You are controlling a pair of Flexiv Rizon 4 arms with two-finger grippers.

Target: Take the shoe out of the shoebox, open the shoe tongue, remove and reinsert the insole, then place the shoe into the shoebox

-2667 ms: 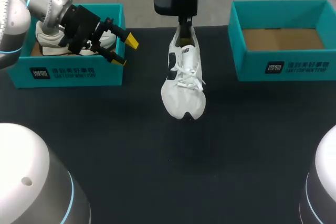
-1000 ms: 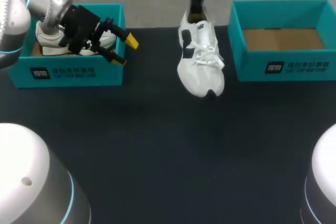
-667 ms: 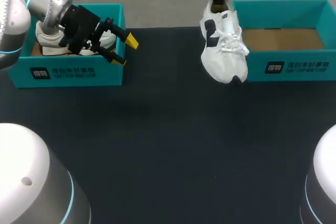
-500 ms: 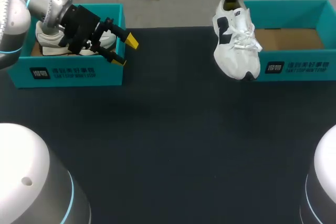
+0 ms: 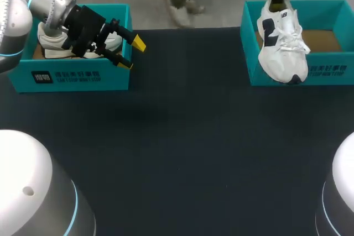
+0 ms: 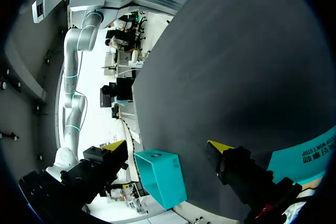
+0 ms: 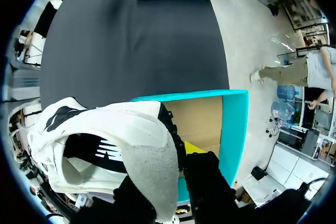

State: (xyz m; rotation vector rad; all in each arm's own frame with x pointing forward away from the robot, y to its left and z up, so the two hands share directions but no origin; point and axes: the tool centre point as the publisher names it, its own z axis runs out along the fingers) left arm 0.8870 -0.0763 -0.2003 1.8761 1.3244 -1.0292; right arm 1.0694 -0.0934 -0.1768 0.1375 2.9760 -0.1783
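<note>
Teal shoeboxes (image 5: 72, 75) (image 5: 332, 71), two; white shoes (image 5: 52, 40) (image 5: 282, 53), two. Right end effector (image 7: 178, 171) grips one; left end effector (image 5: 131, 53) wide.

table (image 5: 182, 136) mid: wide open lane btw boxes | l box (image 5: 72, 75): 2nd shoe (image 5: 52, 40) inside, l gripper (image 5: 133, 53) over its r wall, fingers apart | r box (image 5: 332, 70): shoe (image 5: 281, 42) hangs over front-l corner, rest of cavity open

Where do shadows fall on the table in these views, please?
Head view: a faint soft shadow on the table near the left shoebox. Left wrist view: a broad dark patch ahead of the left pincer. Right wrist view: none clear.
</note>
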